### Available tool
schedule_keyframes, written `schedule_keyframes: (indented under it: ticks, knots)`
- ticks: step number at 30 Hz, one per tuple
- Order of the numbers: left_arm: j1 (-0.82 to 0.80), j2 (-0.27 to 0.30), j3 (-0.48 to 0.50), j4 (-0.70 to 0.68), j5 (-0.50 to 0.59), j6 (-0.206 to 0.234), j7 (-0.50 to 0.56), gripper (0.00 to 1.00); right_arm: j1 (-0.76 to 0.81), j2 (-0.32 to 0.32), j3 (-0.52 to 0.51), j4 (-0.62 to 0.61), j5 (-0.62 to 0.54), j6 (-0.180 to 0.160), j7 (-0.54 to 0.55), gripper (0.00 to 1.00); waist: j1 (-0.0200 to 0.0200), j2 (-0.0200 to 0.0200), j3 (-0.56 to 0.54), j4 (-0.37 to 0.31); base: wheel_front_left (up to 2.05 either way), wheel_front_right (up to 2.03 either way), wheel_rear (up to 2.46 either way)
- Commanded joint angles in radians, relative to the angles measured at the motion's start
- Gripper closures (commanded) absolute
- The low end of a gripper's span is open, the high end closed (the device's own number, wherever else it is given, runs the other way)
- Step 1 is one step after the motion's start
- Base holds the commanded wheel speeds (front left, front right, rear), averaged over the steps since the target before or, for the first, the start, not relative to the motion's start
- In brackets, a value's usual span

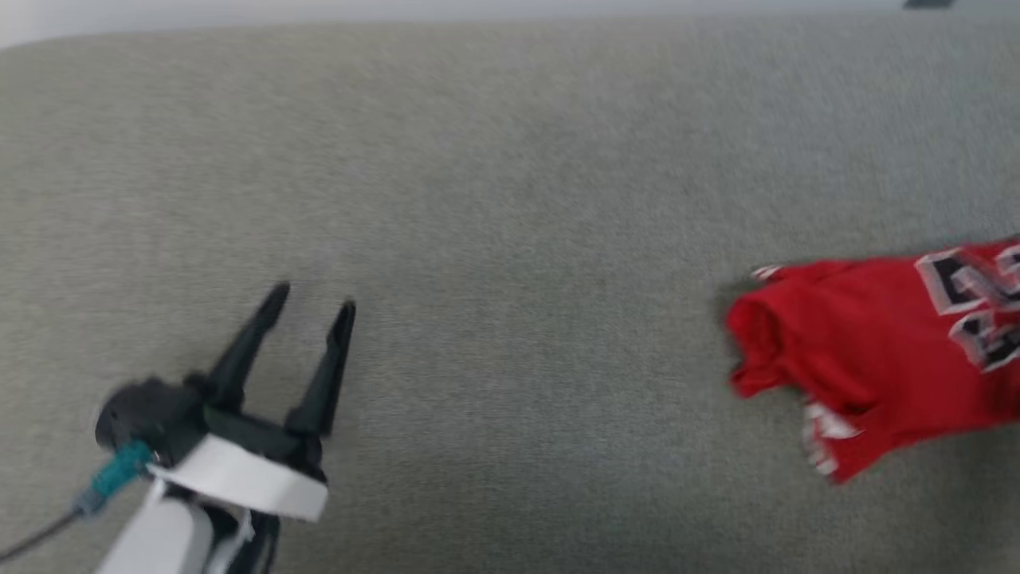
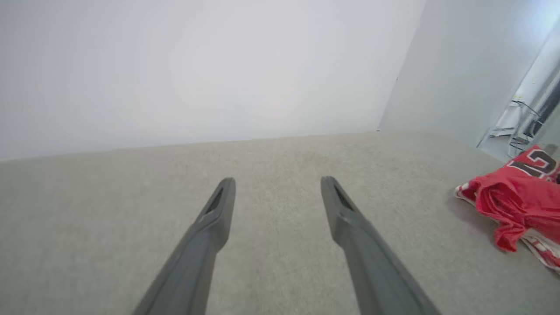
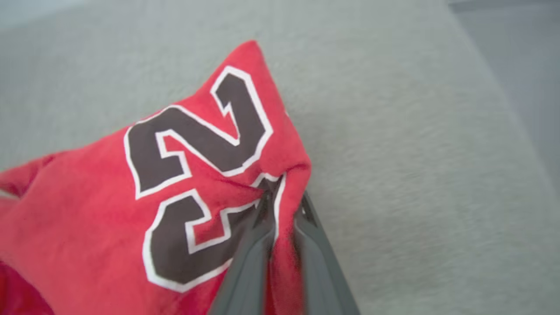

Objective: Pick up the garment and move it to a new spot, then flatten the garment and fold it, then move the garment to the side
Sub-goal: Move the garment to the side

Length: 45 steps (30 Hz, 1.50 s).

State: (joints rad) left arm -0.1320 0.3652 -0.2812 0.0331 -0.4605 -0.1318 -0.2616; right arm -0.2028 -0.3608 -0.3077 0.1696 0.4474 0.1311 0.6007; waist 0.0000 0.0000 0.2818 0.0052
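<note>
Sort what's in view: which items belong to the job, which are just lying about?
Job:
- garment, crumpled on the grey surface
- right gripper, shut on the garment
- left gripper, open, apart from it

Just there:
- white wall
- metal frame, far corner

The garment [image 3: 87,210] is seen as soft, matt red cloth with a faint nap, and its black-and-white numerals are creased at the right pincer. The worktop [image 1: 510,199] beneath the garment is covered in grey, finely textured matt fabric. The left pincer [image 1: 312,299] and right pincer [image 3: 284,197] are seen as dark matt plastic.
</note>
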Motion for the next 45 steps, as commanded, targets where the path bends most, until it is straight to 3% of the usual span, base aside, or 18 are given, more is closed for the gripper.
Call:
schedule_keyframes:
  ticks: [1, 6, 14, 22, 31, 32, 33, 34, 38, 45]
  knots:
    - [-0.063, 0.034, -0.013, -0.014, -0.007, 0.002, -0.004, 0.0, -0.055, 0.001, -0.051, 0.002, -0.011, -0.001, -0.038, 1.0, 0.0, 0.0, 0.084, -0.07, 0.0, 0.0, 0.0]
    - [-0.212, 0.113, -0.063, -0.043, -0.016, 0.002, -0.003, 0.0, -0.176, 0.01, -0.198, 0.035, -0.046, -0.001, -0.105, 1.0, 0.0, 0.0, 0.186, -0.123, 0.0, 0.0, 0.0]
    - [-0.396, 0.197, -0.117, -0.098, -0.035, 0.002, -0.003, 0.0, -0.325, -0.012, -0.34, 0.124, -0.106, -0.001, -0.151, 1.0, 0.0, 0.0, 0.292, -0.15, 0.0, 0.0, 0.0]
    - [-0.483, 0.246, -0.14, -0.146, -0.059, 0.002, -0.003, 0.0, -0.477, -0.01, -0.472, 0.226, -0.255, -0.001, -0.268, 1.0, 0.0, 0.0, 0.357, -0.157, 0.0, 0.0, 0.0]
    - [-0.468, 0.266, -0.141, -0.141, -0.054, 0.002, -0.003, 0.0, -0.562, -0.01, -0.509, 0.422, -0.392, -0.001, -0.427, 1.0, 0.0, 0.0, 0.37, -0.147, 0.0, 0.0, 0.0]
    - [-0.462, 0.264, -0.139, -0.139, -0.055, 0.002, -0.003, 0.0, -0.564, -0.015, -0.506, 0.44, -0.404, -0.001, -0.44, 0.82, 0.0, 0.0, 0.367, -0.146, 0.0, 0.0, 0.0]
    - [-0.455, 0.262, -0.139, -0.136, -0.056, 0.002, -0.003, 0.0, -0.566, -0.016, -0.502, 0.458, -0.411, -0.001, -0.451, 0.52, 0.0, 0.0, 0.362, -0.145, 0.0, 0.0, 0.0]
    - [-0.451, 0.259, -0.14, -0.133, -0.057, 0.002, -0.003, 0.0, -0.568, -0.016, -0.495, 0.477, -0.414, -0.001, -0.458, 0.0, 0.0, 0.0, 0.355, -0.144, 0.0, 0.0, 0.0]
    - [-0.428, 0.238, -0.146, -0.111, -0.048, 0.002, -0.003, 0.0, -0.555, -0.038, -0.451, 0.525, -0.431, -0.001, -0.499, 0.0, 0.0, 0.0, 0.314, -0.138, 0.0, 0.0, 0.0]
    - [-0.327, 0.151, -0.107, -0.053, -0.039, 0.002, -0.003, 0.0, -0.471, -0.056, -0.224, 0.523, -0.387, -0.001, -0.529, 0.0, 0.0, 0.0, 0.184, -0.11, 0.0, 0.0, 0.0]
